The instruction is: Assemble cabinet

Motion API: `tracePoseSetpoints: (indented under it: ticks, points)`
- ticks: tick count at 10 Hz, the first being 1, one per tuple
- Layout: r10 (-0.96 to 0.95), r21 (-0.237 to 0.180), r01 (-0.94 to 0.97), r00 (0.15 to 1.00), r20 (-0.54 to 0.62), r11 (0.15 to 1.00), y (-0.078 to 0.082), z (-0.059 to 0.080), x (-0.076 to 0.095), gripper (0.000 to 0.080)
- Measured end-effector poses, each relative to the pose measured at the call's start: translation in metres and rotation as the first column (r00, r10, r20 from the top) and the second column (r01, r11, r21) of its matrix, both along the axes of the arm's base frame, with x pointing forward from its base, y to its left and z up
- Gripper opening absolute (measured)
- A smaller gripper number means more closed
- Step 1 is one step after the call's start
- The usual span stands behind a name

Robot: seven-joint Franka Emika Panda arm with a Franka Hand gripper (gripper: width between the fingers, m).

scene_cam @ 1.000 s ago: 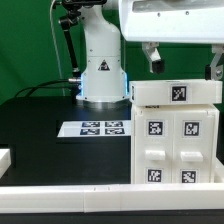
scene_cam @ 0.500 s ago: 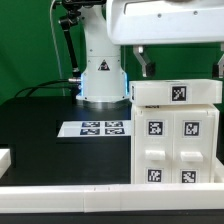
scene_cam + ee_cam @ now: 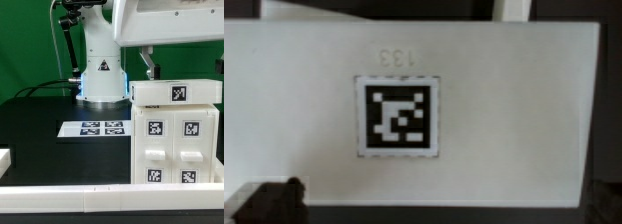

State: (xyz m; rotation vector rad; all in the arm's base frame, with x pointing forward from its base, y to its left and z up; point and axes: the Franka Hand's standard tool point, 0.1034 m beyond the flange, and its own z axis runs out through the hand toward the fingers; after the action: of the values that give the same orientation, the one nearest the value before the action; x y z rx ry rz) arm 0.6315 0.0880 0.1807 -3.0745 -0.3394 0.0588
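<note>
The white cabinet (image 3: 175,135) stands at the exterior view's right, near the table's front edge. Its front shows two drawer blocks (image 3: 172,150) with square tags. The top panel (image 3: 178,94) lies on it with one tag facing up. My gripper (image 3: 185,62) hangs just above the top panel, open and empty, with one dark finger (image 3: 150,66) over the panel's left end. In the wrist view the top panel (image 3: 420,110) and its tag fill the picture. My gripper (image 3: 438,205) has one dark finger (image 3: 269,200) at the picture's edge.
The marker board (image 3: 93,129) lies flat on the black table in front of the robot base (image 3: 101,75). A small white part (image 3: 4,158) sits at the exterior view's far left. A white rail (image 3: 70,196) runs along the table's front edge.
My gripper has shifted slightly above the cabinet and looks larger in the exterior view. Its fingers stay spread. The cabinet and top panel have not moved.
</note>
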Motion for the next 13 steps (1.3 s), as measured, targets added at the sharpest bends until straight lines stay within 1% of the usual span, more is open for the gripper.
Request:
tracePoseSetpoints:
  ticks: [1,2,3,5,6,7,8,9,10,12,13]
  points:
    - [0.069,0.003,-0.069,0.998,0.0,0.998,-0.0022,-0.0002,0.0002,0.0796]
    - [0.087,0.003,-0.087,0.996,0.001,0.996,-0.0022,-0.0005,0.0,0.0796]
    - [0.175,0.004,-0.175,0.985,0.005,0.985,-0.0033,-0.0007,0.0001,0.0796]
    - [0.277,0.007,-0.278,0.961,0.009,0.961,-0.0046,-0.0008,0.0002,0.0796]
    - [0.379,0.005,-0.38,0.925,0.014,0.925,-0.0058,-0.0008,0.0003,0.0796]
    - [0.534,0.003,-0.535,0.845,0.03,0.845,-0.0059,0.0014,-0.0021,0.0796]
    - [0.628,0.003,-0.628,0.778,0.028,0.778,-0.0062,0.0008,-0.0049,0.0796]
    - [0.726,-0.003,-0.727,0.687,0.023,0.687,-0.0058,-0.0006,-0.0057,0.0796]
    - [0.795,-0.002,-0.795,0.607,0.026,0.607,-0.0043,-0.0006,-0.0058,0.0796]
    - [0.899,-0.001,-0.899,0.437,0.035,0.438,-0.0078,-0.0026,-0.0071,0.0796]
    - [0.919,-0.01,-0.92,0.392,0.034,0.392,-0.009,-0.0037,-0.0066,0.0796]
